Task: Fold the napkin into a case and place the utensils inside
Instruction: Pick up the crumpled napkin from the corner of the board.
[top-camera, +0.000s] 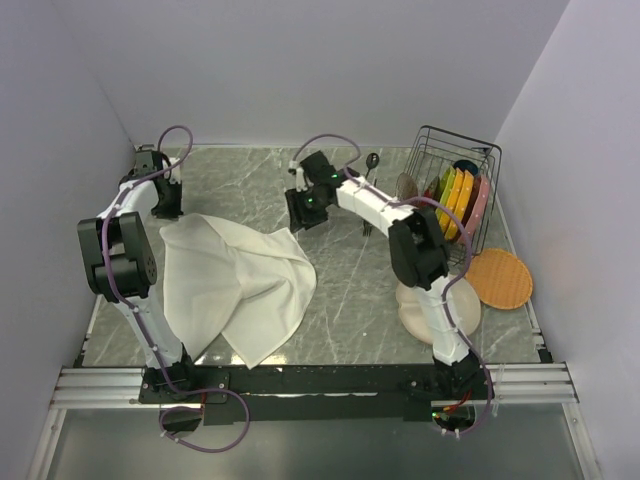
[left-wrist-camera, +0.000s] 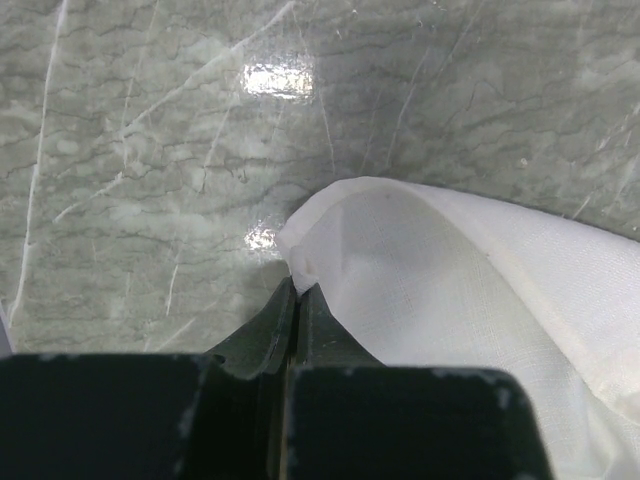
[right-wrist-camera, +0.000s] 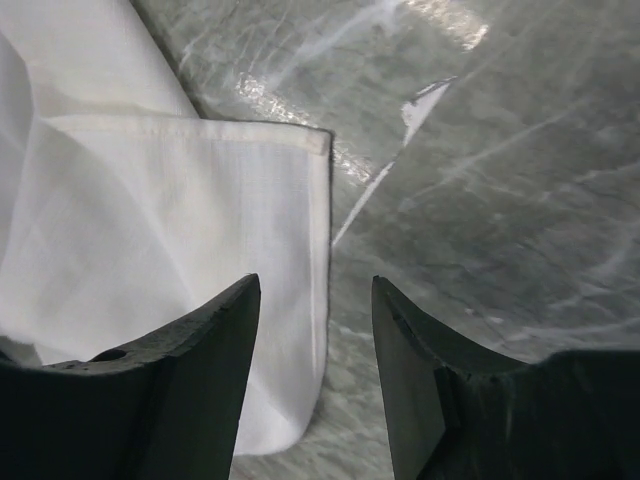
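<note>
Your left gripper (left-wrist-camera: 298, 292) is clenched on one corner of the napkin (left-wrist-camera: 460, 270), at the far left of the marble table (top-camera: 350, 300). Your right gripper (right-wrist-camera: 314, 284) is released, its jaws straddling the napkin's hemmed right edge, with that corner just ahead of them. The cloth lies loosely folded, left of centre. Bare marble opens to its right. The spoon (top-camera: 372, 160) and fork (top-camera: 366, 229) lie beside the wire rack (top-camera: 478, 150).
</note>
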